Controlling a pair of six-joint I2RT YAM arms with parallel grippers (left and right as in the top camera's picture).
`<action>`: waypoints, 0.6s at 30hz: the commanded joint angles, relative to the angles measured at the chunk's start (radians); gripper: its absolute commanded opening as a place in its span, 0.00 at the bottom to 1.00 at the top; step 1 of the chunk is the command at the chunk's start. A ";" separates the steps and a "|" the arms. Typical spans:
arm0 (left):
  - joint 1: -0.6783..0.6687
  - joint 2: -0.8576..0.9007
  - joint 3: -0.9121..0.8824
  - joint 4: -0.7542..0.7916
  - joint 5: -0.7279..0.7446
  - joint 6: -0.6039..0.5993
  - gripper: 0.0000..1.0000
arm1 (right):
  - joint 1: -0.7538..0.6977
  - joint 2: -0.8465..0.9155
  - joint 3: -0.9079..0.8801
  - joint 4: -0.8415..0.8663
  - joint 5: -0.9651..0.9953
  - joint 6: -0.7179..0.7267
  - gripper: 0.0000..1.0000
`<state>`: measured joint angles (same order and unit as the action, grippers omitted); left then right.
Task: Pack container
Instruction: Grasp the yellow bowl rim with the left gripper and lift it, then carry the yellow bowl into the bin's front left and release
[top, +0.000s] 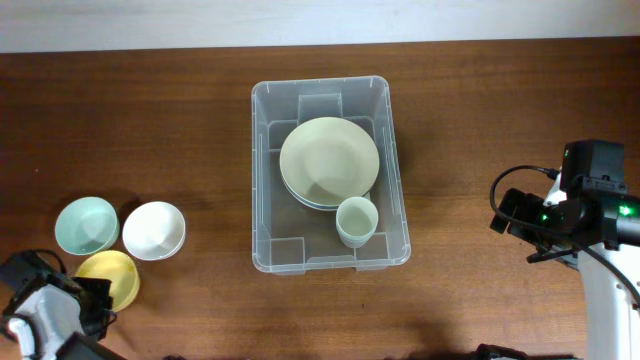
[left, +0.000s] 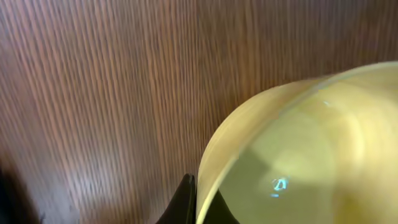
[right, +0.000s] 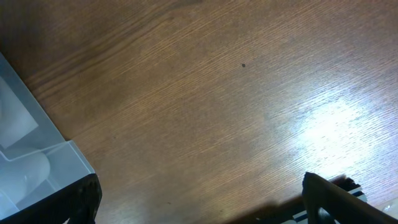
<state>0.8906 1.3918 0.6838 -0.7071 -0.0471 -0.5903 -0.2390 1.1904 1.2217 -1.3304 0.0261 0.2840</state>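
1 clear container (top: 258, 180) sits mid-table, plates (top: 329, 160) inside at 12 o'clock. Mint bowl (top: 86, 224), white bowl (top: 154, 230), yellow bowl (top: 108, 275) at table's 8. Cup (top: 357, 220) inside container at 5. Right gripper (right: 205, 202) spread wide, empty. Left gripper (left: 199, 205) at yellow bowl's rim; closed on it.

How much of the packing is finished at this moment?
Done: plates and a cup lie in the container. In hand: the left end effector is at the rim of the yellow bowl. Left: that bowl, the white bowl and the mint bowl, all outside it.
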 joint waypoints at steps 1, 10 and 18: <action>0.000 -0.109 0.050 -0.056 0.064 0.024 0.01 | -0.004 0.001 -0.002 0.003 0.013 0.000 0.99; -0.029 -0.339 0.253 -0.182 0.188 0.089 0.01 | -0.003 0.001 -0.002 0.003 0.012 0.000 0.99; -0.408 -0.255 0.569 -0.305 0.232 0.165 0.01 | -0.003 0.001 -0.002 0.002 0.012 0.000 0.99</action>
<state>0.6346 1.1007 1.1545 -0.9955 0.1528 -0.4900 -0.2390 1.1904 1.2209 -1.3304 0.0261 0.2840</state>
